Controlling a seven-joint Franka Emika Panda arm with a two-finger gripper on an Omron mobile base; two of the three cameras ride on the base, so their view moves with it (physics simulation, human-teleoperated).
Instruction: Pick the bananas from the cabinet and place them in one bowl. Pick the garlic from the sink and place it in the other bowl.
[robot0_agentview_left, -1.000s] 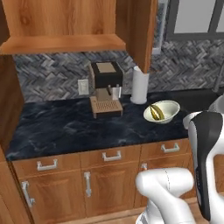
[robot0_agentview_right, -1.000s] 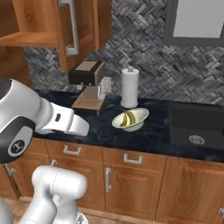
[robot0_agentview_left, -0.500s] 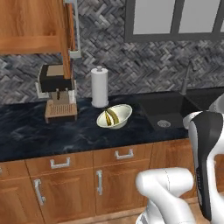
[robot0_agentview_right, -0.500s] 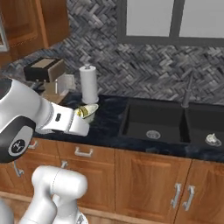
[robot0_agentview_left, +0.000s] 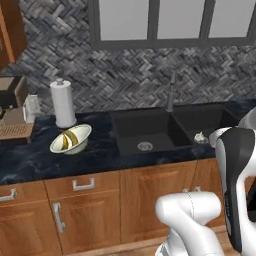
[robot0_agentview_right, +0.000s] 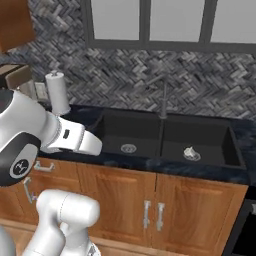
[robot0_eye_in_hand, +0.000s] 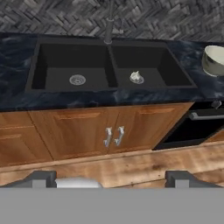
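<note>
The black double sink (robot0_agentview_left: 131, 131) lies ahead of me, also shown in the right base view (robot0_agentview_right: 212, 142) and hand view (robot0_eye_in_hand: 57, 65). The whitish garlic (robot0_agentview_left: 200, 136) (robot0_agentview_right: 189, 152) (robot0_eye_in_hand: 136, 77) rests on the drain of the right basin. Two yellow bananas (robot0_agentview_left: 67, 141) lie in a cream bowl (robot0_agentview_left: 83, 131) on the counter left of the sink. The other bowl (robot0_eye_in_hand: 214, 61) stands on the counter right of the sink, its inside partly visible. My gripper (robot0_eye_in_hand: 111, 179) is open, held low and well short of the counter. A corner of the brown cabinet (robot0_agentview_left: 9, 30) shows at upper left.
A paper towel roll (robot0_agentview_left: 62, 102) (robot0_agentview_right: 57, 92) and a coffee machine (robot0_agentview_left: 12, 117) stand left of the banana bowl. The thin faucet (robot0_agentview_left: 171, 92) (robot0_eye_in_hand: 108, 26) rises behind the sink divider. A black appliance front (robot0_eye_in_hand: 192, 127) sits under the counter at right.
The base has driven to the right: the views slid from the cabinet and coffee machine to the sink. The gripper has stayed open and empty.
</note>
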